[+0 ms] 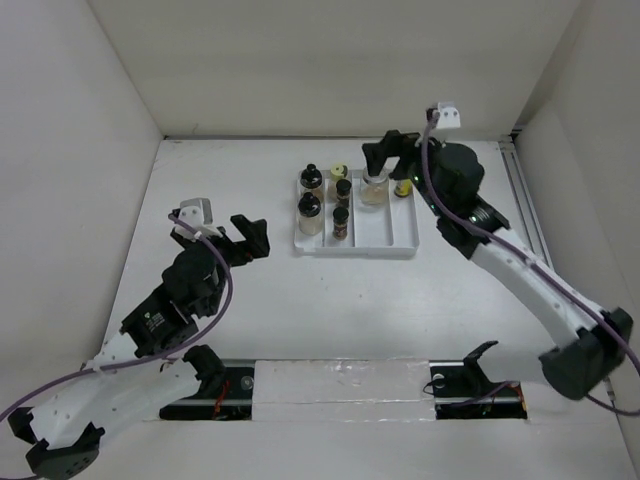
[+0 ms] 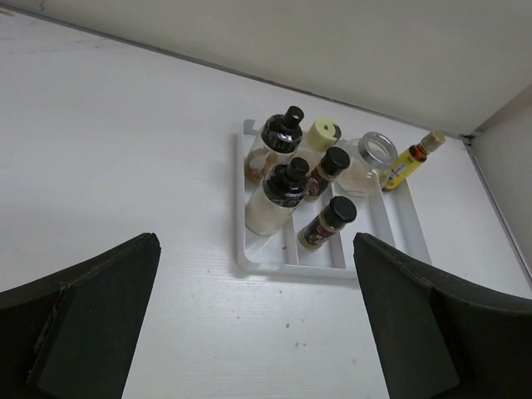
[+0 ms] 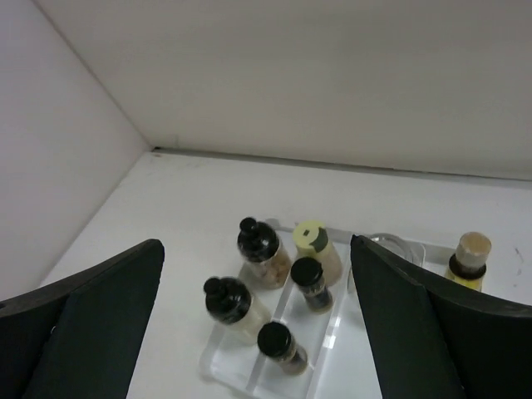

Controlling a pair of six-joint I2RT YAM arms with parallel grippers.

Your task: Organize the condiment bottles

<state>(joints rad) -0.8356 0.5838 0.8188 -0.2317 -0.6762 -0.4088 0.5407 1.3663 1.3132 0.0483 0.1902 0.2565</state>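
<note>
Jaws gape empty, left gripper (image 1: 250,238) and right gripper (image 1: 388,155). Yellow bottle (image 1: 403,187) is inside the tray (image 1: 400,238) at 2 o'clock.

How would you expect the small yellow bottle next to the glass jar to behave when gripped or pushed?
The yellow bottle looks slim and tall for its base, so a push near the cap would likely tip it. It is small, so probably light. Its round body might roll if it falls.
</note>
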